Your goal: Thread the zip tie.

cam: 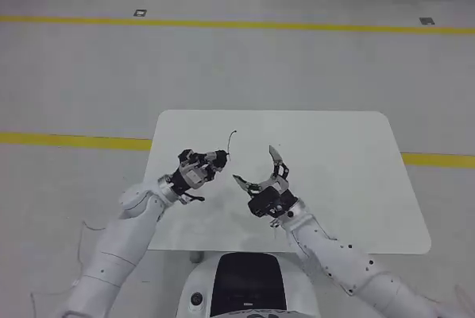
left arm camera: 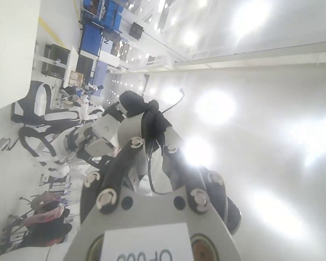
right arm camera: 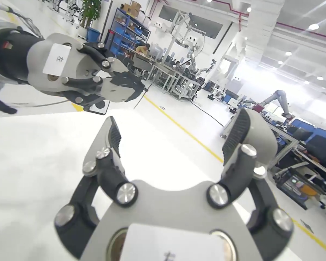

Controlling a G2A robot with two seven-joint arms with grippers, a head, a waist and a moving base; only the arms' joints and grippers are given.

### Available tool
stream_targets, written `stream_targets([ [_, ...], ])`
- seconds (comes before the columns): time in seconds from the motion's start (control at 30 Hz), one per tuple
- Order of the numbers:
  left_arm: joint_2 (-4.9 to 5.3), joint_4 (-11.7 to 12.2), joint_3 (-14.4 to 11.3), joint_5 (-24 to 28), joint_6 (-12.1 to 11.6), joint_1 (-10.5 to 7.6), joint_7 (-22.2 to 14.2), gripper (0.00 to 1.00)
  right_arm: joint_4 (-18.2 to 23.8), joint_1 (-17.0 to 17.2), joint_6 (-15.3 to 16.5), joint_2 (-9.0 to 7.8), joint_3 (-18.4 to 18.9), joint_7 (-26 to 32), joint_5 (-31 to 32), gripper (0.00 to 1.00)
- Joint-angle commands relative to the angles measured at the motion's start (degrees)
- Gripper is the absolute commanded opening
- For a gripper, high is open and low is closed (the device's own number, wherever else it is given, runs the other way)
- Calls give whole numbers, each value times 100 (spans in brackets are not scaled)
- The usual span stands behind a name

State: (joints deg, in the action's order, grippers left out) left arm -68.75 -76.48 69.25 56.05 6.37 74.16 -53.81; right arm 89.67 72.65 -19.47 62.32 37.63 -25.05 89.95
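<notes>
Desk (cam: 341,183) in plain white, corners rounded, stands on a pale grey floor (cam: 63,79) crossed by two yellow lines (cam: 63,141). One line runs behind the desk's far half and the other lies well beyond it, beside two small dark floor markers (cam: 140,13).

Over the left half of the desk, your left gripper (cam: 220,157) has its jaws pressed together on the black zip tie (right arm camera: 140,99). The tie is held off the surface. Its thin free length curves out from the tips toward the far side and touches nothing else.

Your right gripper (cam: 255,164) sits just to the right of it, near but apart, with its jaws spread wide and their ribbed pads facing each other.

Around you is a bright workshop hall. A potted plant (right arm camera: 91,1) stands far off, beside metal shelving (right arm camera: 130,32) stocked with blue bins. Grey workbenches (right arm camera: 174,80) line the aisle, and a pale robot arm (right arm camera: 279,96) rises over more benches to the right. Round ceiling lights (right arm camera: 313,26) dot the white roof overhead, next to a broad square air duct.
</notes>
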Motion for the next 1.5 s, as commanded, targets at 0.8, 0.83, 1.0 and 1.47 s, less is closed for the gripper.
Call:
stream_targets([
  [0.8,-122,517,-489,787,356,-339,-241,0,-120,-67,-1,82,-102,4,0,48],
  [0.83,-122,517,-489,787,356,-339,-241,0,-132,-73,-1,89,-109,5,0,42],
  [1.0,-122,517,-489,787,356,-339,-241,0,-210,-128,-1,118,-151,65,0,32],
  [1.47,-122,517,-489,787,356,-339,-241,0,-305,-192,-1,184,-225,98,0,25],
])
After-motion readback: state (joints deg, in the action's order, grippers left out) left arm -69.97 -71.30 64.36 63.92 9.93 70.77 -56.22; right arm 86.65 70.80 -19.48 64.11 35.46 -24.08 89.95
